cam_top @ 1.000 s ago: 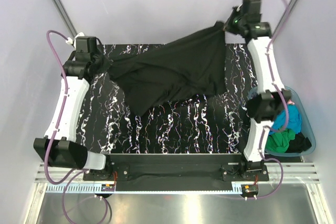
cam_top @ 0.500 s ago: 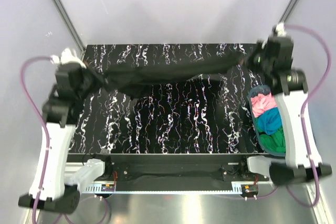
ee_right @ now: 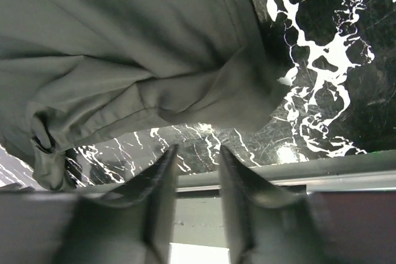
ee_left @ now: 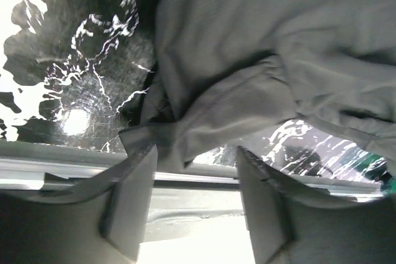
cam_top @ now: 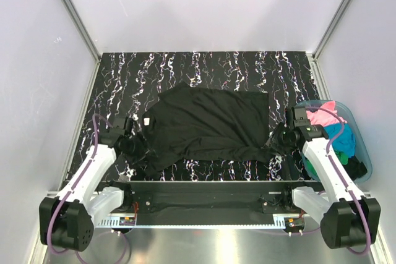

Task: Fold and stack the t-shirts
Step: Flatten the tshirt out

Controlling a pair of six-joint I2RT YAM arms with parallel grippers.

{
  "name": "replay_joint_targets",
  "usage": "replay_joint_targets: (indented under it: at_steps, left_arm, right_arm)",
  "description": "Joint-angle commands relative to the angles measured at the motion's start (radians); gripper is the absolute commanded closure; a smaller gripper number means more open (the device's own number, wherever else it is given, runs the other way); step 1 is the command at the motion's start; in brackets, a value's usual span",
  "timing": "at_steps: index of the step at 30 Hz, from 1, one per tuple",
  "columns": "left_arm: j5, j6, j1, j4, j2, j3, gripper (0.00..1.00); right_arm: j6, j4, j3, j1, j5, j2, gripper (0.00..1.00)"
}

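Observation:
A large black t-shirt (cam_top: 207,125) lies spread out on the black marbled table (cam_top: 204,69), with its near edge bunched. My left gripper (cam_top: 128,144) sits low at the shirt's near left corner. In the left wrist view the left gripper (ee_left: 195,153) is open, and the crumpled hem (ee_left: 204,122) lies just past its fingertips. My right gripper (cam_top: 276,140) is at the near right corner. In the right wrist view it (ee_right: 197,149) stands open by a narrow gap, the cloth (ee_right: 124,47) lying beyond the tips. Pink (cam_top: 323,117), turquoise-blue (cam_top: 343,137) and green (cam_top: 343,157) t-shirts are piled in a tub.
The translucent teal tub (cam_top: 364,156) stands off the table's right side, beside my right arm. The metal rail of the table's near edge (cam_top: 210,185) runs right behind both grippers. Grey walls close in the left, far and right sides.
Both arms swung the black t-shirt down from the air at the far side and laid it on the table toward the near edge. Both grippers opened and let go of it.

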Motion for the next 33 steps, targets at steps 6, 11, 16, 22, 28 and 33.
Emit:
replay_joint_targets:
  at_steps: [6,11,16,22,28,33]
  left_arm:
    - [-0.17,0.043,0.0,0.029,0.114,0.216,0.34]
    - [-0.321,0.11,0.0,0.095,0.294,0.348,0.35]
    - [-0.374,0.145,0.027,0.114,0.497,0.476,0.34]
    - [-0.36,0.234,0.046,0.218,0.636,0.551,0.28]
    - [-0.377,0.293,0.046,0.151,0.88,0.792,0.31]
    - [-0.267,0.273,0.034,0.219,0.922,0.725,0.35]
  right_arm:
    - [-0.008,0.002,0.161,-0.003,0.039,0.079,0.5]
    - [-0.1,0.087,0.307,-0.003,0.118,0.272,0.48]
    - [-0.171,0.147,0.473,-0.005,0.078,0.581,0.46]
    - [-0.296,0.198,0.679,-0.054,0.113,0.827,0.34]
    - [-0.266,0.203,0.83,-0.066,0.0,1.008,0.39]
    - [-0.278,0.195,0.795,-0.066,-0.016,1.015,0.44]
